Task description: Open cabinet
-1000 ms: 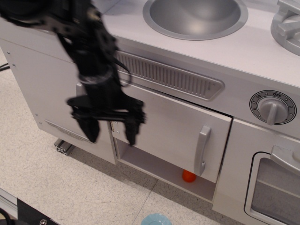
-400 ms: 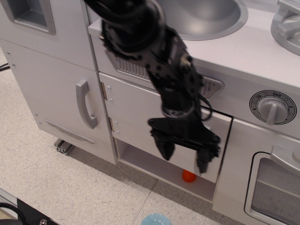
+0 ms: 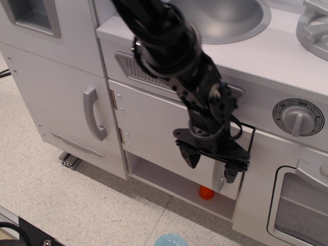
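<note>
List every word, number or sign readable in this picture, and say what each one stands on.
"OFF" - at the top of the round dial on the toy kitchen's front panel, right of the cabinet door.
The other small marks around the dial's ring look like numbers, but are too small to read.
No text shows on the gripper, the cabinet door or the tall door.

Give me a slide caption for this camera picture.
Open gripper straddling the bar handle of the cabinet door, an orange ball below.

Speckled beige floor [image 3: 61, 205] w/ grout lines, evenly lit.
</note>
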{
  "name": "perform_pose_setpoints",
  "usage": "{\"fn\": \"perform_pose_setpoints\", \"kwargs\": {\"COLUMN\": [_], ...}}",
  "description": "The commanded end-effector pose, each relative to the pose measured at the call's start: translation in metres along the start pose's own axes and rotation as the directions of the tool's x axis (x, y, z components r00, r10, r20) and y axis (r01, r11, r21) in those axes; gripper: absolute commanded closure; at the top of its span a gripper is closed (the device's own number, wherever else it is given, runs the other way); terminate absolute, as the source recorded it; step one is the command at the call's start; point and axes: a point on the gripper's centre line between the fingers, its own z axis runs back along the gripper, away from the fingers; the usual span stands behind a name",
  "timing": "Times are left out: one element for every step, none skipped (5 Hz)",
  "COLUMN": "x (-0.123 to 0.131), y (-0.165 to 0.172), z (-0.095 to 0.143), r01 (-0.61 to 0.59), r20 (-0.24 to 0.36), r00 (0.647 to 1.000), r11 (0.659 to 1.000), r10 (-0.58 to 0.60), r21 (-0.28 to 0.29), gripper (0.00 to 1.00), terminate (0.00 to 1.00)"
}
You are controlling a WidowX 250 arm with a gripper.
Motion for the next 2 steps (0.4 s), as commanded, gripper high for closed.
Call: {"fn": "perform_pose_setpoints", "kwargs": {"x": [0.0171, 0.0198], "y": [-0.0074, -0.0101], "z": [-0.0056, -0.0098], "r01": [-0.026, -0.057], "r20": [0.087, 0.096], "r00": [0.996, 0.994], "r11": [0.999, 0.998], "r10": [0.024, 0.055], "r21": [0.030, 0.020], "gripper": [0.00, 0.00], "terminate": [0.00, 0.00]}}
